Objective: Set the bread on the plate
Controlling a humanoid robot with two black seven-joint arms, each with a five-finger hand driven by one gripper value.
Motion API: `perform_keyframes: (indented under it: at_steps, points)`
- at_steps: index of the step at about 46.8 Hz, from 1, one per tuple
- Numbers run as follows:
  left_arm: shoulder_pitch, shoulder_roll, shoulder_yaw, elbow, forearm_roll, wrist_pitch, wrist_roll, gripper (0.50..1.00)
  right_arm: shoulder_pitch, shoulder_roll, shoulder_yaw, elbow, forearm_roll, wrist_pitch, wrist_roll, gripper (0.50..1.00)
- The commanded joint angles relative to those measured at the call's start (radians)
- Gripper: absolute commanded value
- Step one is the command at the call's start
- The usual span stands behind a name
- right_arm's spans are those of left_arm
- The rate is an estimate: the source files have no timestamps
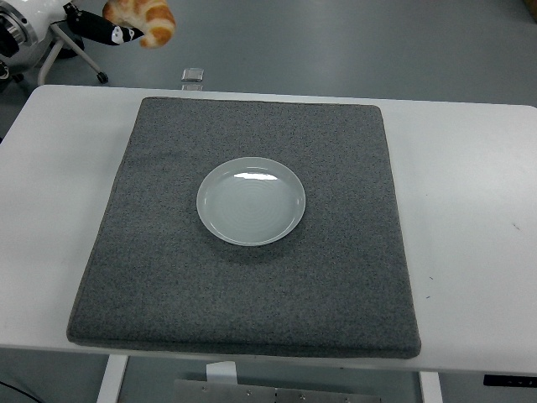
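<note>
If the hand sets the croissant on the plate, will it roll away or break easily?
The croissant, held in the left hand, is curved with tapered ends, so it probably rests flat rather than rolls. Its smooth surface suggests it is a soft toy and won't crumble if squeezed. The plate has a raised rim, which should keep it in.

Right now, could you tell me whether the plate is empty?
Empty: the plate shows only bare glaze; the left hand holds the bread aloft.
</note>
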Motion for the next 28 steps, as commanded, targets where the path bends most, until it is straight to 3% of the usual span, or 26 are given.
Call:
perform_keyframes:
  at_steps: [1,14,28]
  points:
    - [-0.033,-0.012,0.046,-0.063,-0.001,0.019,0.01,0.5,0.0,0.0,0.0,0.0,0.0,0.0,0.0,0.93]
    - [-0.042,-0.048,0.078,-0.247,0.075,0.08,0.033,0.5,0.0,0.0,-0.001,0.0,0.0,0.0,0.0,0.93]
    - [0.061,-0.136,0.08,-0.262,0.23,0.172,0.033,0.5,0.0,0.0,-0.001,0.0,0.0,0.0,0.0,0.93]
